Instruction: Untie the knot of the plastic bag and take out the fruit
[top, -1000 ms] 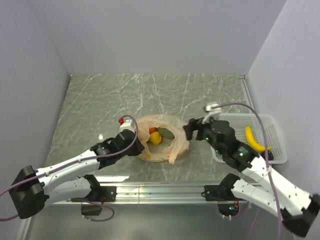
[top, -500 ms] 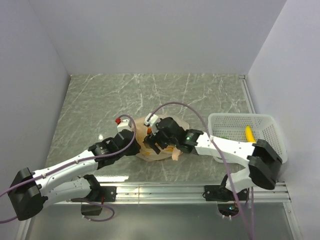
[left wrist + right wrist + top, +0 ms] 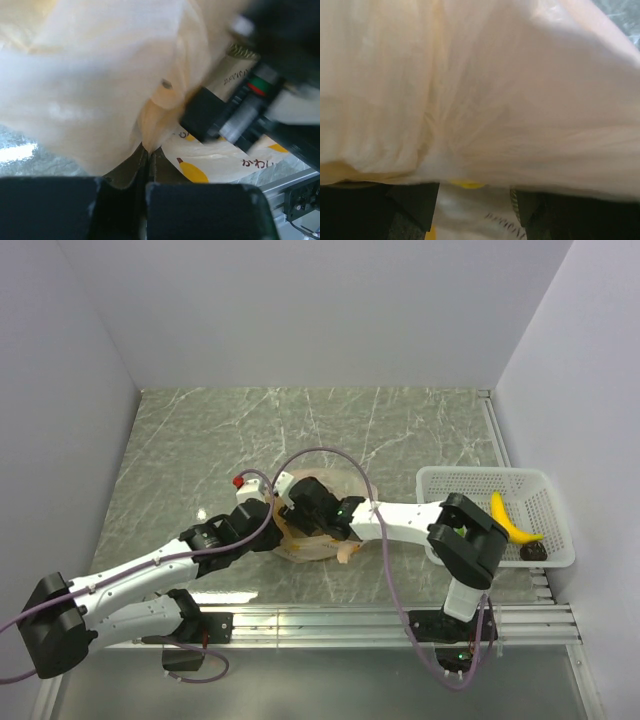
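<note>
The pale orange plastic bag (image 3: 352, 488) lies mid-table, its crinkled film (image 3: 100, 85) filling both wrist views. My left gripper (image 3: 264, 516) is at the bag's left edge, shut on a pinch of the film (image 3: 145, 148). My right gripper (image 3: 300, 506) reaches in over the bag's mouth from the right. Its fingers (image 3: 415, 205) stand apart with printed film between them and nothing pinched. A small yellow patch (image 3: 465, 184) shows under the film; I cannot tell if it is fruit or print. The fruit is otherwise hidden under the right gripper. The knot is out of view.
A white mesh basket (image 3: 455, 480) stands at the right table edge with a banana (image 3: 508, 519) and a small dark piece (image 3: 534, 551) in it. The right arm (image 3: 400, 520) stretches between basket and bag. Side walls close in the table.
The right arm swung from beside the basket leftwards to the bag and now covers the fruit that showed in its mouth. Its jaws have narrowed. The left gripper kept its hold.
</note>
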Tool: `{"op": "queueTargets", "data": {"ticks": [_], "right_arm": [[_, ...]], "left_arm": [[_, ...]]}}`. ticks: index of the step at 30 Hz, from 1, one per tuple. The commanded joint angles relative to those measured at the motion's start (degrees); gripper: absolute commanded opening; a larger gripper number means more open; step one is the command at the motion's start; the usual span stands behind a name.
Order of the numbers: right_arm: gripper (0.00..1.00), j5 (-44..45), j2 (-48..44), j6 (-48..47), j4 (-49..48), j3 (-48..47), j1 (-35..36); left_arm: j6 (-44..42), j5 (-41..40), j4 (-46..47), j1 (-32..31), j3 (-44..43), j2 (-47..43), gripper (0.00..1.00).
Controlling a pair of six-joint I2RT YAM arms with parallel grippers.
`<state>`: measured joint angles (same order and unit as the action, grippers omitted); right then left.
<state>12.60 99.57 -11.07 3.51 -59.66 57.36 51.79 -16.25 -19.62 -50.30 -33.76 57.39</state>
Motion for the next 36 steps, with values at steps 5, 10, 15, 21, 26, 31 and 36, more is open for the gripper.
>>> {"op": "queueTargets", "data": {"ticks": [5, 10, 15, 21, 26, 31, 36], "right_arm": [[0.65, 3.0, 6.4, -0.8, -3.1, -2.1, -0.7], [0.57, 2.0, 6.2, 0.4, -3.1, -0.5, -0.6], [0.00, 2.3, 4.2, 0.1, -2.5, 1.1, -0.5], [0.00, 0.0, -3.7, 1.5, -0.6, 3.1, 0.4], [0.00, -6.4, -12.6, 3.6, 1.1, 4.9, 1.0], [0.00, -9.8, -18.7, 4.5, 2.7, 6.0, 0.9], [0.07, -9.2, -16.8, 4.5, 3.3, 5.7, 1.0]], "left_arm": [[0.3, 0.3, 2.2, 0.1, 0.8, -0.1, 0.01], [0.2, 0.3, 2.6, 0.2, 1.1, 0.3, 0.01], [0.2, 0.4, 3.3, 0.2, 1.1, 1.1, 0.00], [0.1, -0.4, 3.0, 0.1, 1.0, 1.4, 0.01], [-0.6, -1.8, 2.5, 0.2, -0.3, 1.0, 0.01], [-1.8, -3.2, 1.5, 0.2, -1.8, 1.0, 0.00], [-1.4, -3.1, 1.7, 0.2, -1.2, 0.4, 0.01]]}}
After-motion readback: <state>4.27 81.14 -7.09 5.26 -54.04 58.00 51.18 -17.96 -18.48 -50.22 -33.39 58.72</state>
